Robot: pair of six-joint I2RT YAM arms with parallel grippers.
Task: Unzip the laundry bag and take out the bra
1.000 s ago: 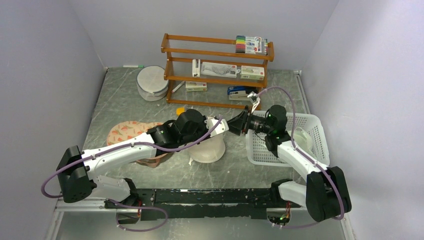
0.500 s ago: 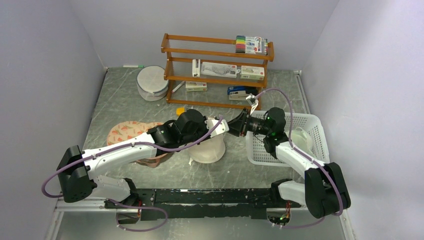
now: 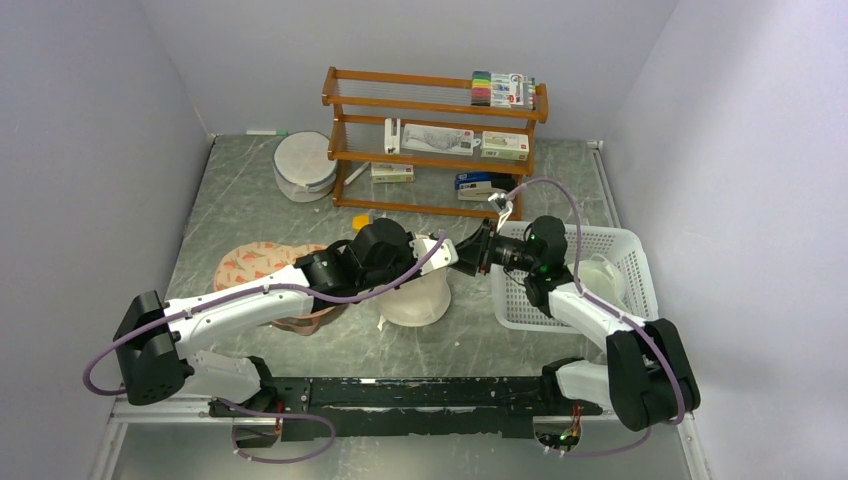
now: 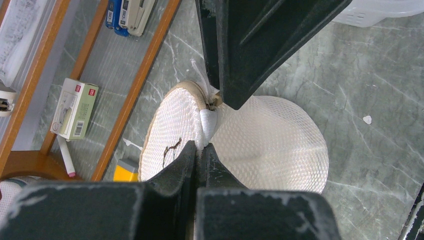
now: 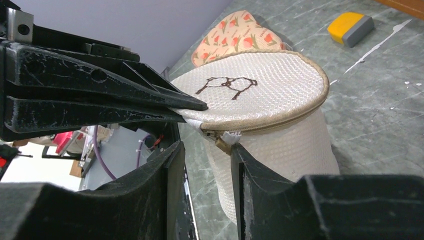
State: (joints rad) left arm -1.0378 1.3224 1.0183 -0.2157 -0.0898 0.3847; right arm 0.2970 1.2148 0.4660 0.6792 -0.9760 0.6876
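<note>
From above, the round cream-white mesh laundry bag (image 3: 415,298) stands on the grey marbled table (image 3: 240,200), and both my arms reach inward to meet at its rim. In the left wrist view, my left gripper (image 4: 200,149) is pinched tight on the laundry bag's white fabric tab. In the right wrist view, my right gripper (image 5: 205,150) stands parted around the small brass zipper pull (image 5: 223,143) and is not clamped on it. I judge unzipping is only starting. Next I should close on the pull and draw it along the rim.

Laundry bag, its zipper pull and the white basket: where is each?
laundry bag (image 5: 270,95): right wrist view, flat mesh top.
zipper pull (image 5: 223,144): right wrist view, brass tab at the seam.
white basket (image 3: 518,300): top external view, left lattice floor.
</note>
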